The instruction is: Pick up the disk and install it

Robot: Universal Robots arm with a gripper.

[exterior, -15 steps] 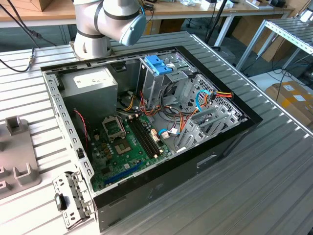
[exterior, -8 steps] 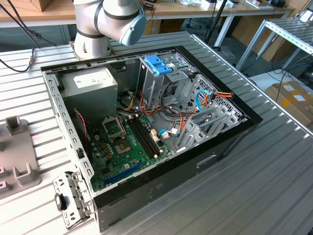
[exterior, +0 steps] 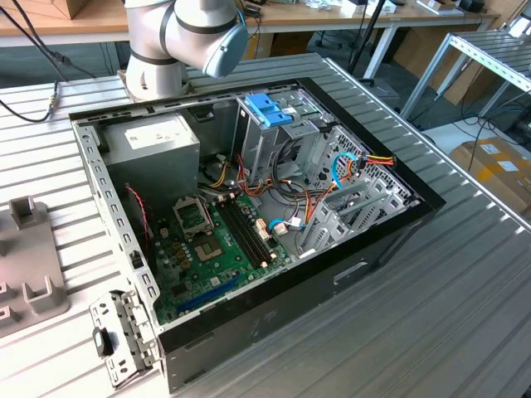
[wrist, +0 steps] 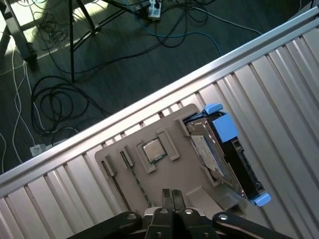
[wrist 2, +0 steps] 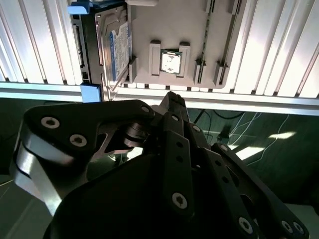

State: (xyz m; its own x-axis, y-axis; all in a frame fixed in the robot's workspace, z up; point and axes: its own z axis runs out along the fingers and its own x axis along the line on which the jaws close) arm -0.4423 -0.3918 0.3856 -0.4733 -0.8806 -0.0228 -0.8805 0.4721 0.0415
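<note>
The disk [wrist: 225, 149] stands on its long edge in a slot of a grey holder tray [wrist: 187, 174], its silver body set in a bright blue carrier frame. In the second wrist view the disk [wrist 2: 110, 45] sits at one end of that tray [wrist 2: 184, 25]. My gripper [wrist: 172, 195] hovers above the tray's near edge, a short way from the disk and not touching it. Its two dark fingers are pressed together with nothing between them. The second wrist view shows the gripper [wrist 2: 172, 102] from behind its black linkage.
A processor chip [wrist: 152, 151] lies in a pocket of the tray beside the disk. In the exterior view an open computer case [exterior: 249, 207] lies on the ribbed aluminium table, with a blue bracket [exterior: 270, 108] on top of its metal drive cage. Cables litter the floor past the table edge.
</note>
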